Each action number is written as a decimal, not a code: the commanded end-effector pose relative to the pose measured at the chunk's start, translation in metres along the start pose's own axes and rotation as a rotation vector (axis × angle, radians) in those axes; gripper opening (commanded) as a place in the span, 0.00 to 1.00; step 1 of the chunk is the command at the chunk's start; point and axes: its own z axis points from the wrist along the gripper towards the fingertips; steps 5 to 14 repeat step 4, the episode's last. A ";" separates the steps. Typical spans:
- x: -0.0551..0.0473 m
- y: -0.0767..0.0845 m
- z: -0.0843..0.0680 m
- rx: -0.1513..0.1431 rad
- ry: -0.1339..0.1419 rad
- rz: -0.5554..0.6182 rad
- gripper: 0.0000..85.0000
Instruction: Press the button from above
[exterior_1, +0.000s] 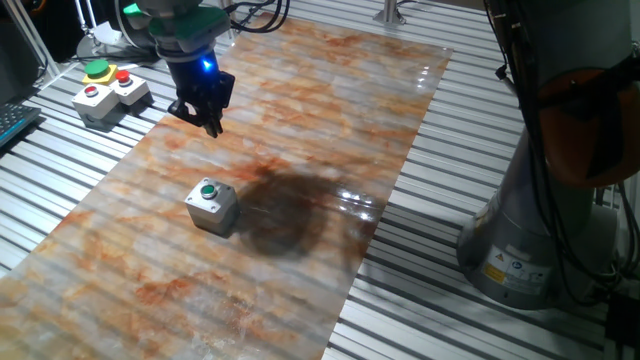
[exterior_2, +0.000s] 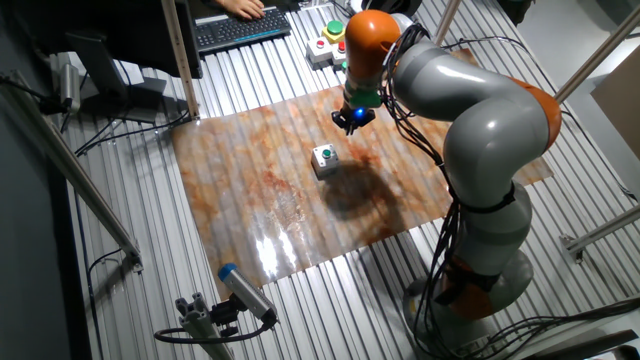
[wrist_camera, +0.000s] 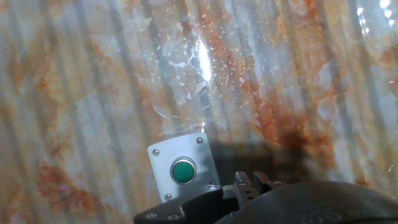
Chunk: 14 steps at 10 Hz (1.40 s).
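Note:
A small grey box (exterior_1: 212, 208) with a round green button (exterior_1: 208, 190) on top stands on the marbled mat. It also shows in the other fixed view (exterior_2: 325, 158) and at the lower middle of the hand view (wrist_camera: 182, 171), button (wrist_camera: 183, 170) facing up. My gripper (exterior_1: 212, 126) hangs in the air above the mat, beyond the box and well higher than it, apart from it. In the hand view the two fingertips (wrist_camera: 244, 181) nearly touch each other at the bottom edge, right of the box. The gripper (exterior_2: 352, 121) holds nothing.
Two more grey boxes, each with a red button, and a yellow box with a green button sit off the mat at the far left, also in the other fixed view (exterior_2: 328, 38). The arm's base (exterior_1: 520, 250) stands to the right. A keyboard (exterior_2: 240, 28) lies beyond the mat.

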 end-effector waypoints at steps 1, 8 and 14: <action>0.000 0.000 0.000 -0.001 0.002 0.002 0.20; 0.000 0.001 0.000 -0.001 0.008 0.002 0.00; 0.000 0.001 0.000 -0.001 0.008 0.002 0.00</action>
